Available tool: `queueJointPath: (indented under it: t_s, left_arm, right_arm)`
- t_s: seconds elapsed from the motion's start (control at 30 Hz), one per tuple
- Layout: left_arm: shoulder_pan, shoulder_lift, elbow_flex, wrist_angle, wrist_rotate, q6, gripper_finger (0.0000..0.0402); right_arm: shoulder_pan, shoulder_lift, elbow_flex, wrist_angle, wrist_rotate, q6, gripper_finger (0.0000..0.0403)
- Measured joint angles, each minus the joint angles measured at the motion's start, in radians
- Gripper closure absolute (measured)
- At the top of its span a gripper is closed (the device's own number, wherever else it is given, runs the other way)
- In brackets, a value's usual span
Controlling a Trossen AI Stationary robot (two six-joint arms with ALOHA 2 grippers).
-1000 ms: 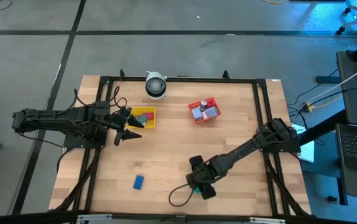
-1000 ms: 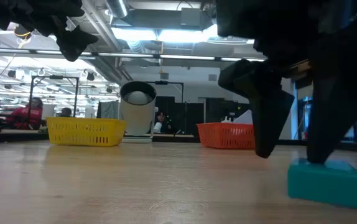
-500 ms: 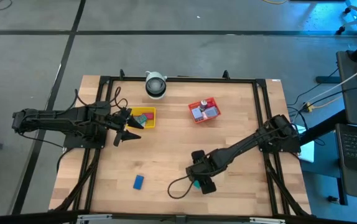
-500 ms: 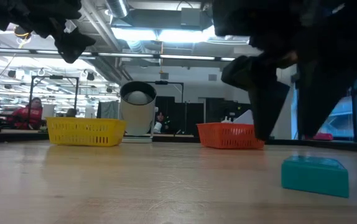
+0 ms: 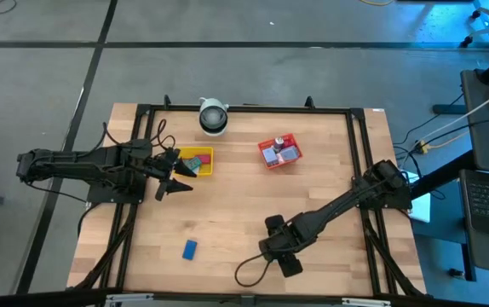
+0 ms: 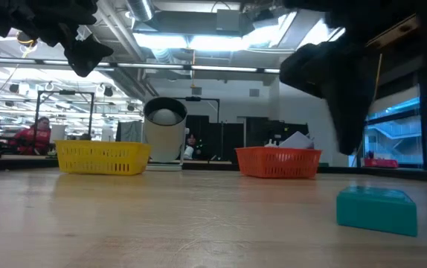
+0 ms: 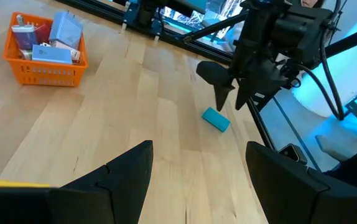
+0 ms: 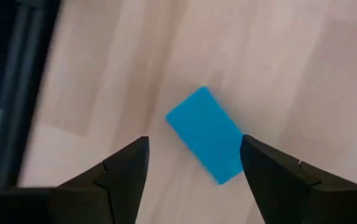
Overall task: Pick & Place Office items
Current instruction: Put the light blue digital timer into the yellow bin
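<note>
A teal block (image 6: 376, 207) and a blue block (image 5: 189, 249) lie flat on bare wood.

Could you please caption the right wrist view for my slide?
Right end effector, fingers open, above a teal block lying on the wooden table.

A shallow yellow tray (image 5: 198, 160) and a shallow red tray (image 5: 279, 152) sit on the wooden table (image 5: 244, 205). A white round device (image 5: 213, 116) stands at the far edge. A person (image 6: 31, 136) sits in the room behind.

Teal block (image 6: 376, 211), blue block (image 5: 189, 249), yellow tray (image 6: 103, 158), red tray (image 6: 277, 162)
</note>
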Motion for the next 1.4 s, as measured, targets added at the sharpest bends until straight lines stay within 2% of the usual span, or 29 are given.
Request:
queueJointPath:
  t_s: [0.1,0.3,0.63,0.73,1.03,1.23,1.4]
  left_arm:
    - [0.000,0.000,0.000,0.000,0.013,-0.002,0.0148]
    - [0.000,0.000,0.000,0.000,0.021,0.003,0.0148]
    - [0.002,0.000,0.000,0.052,-0.026,0.013,0.0148]
    - [0.002,0.000,0.000,0.054,-0.026,0.014,0.0148]
    - [0.002,0.000,0.000,0.052,-0.026,0.007,0.0148]
    - [0.002,0.000,0.000,0.053,-0.026,0.007,0.0148]
    - [0.002,0.000,0.000,0.053,-0.026,0.013,0.0148]
  right_arm:
    - [0.000,0.000,0.001,0.003,0.045,-0.072,0.0142]
    - [0.010,0.000,0.001,0.020,0.024,-0.212,0.0124]
    - [0.021,0.026,-0.032,0.043,0.024,-0.387,0.0122]
    - [0.022,0.031,-0.047,0.037,0.065,-0.429,0.0122]
    - [-0.009,0.052,-0.046,0.057,0.074,-0.461,0.0122]
    - [-0.015,0.099,-0.041,0.065,0.022,-0.464,0.0123]
    - [-0.015,0.111,-0.041,0.063,0.020,-0.463,0.0151]
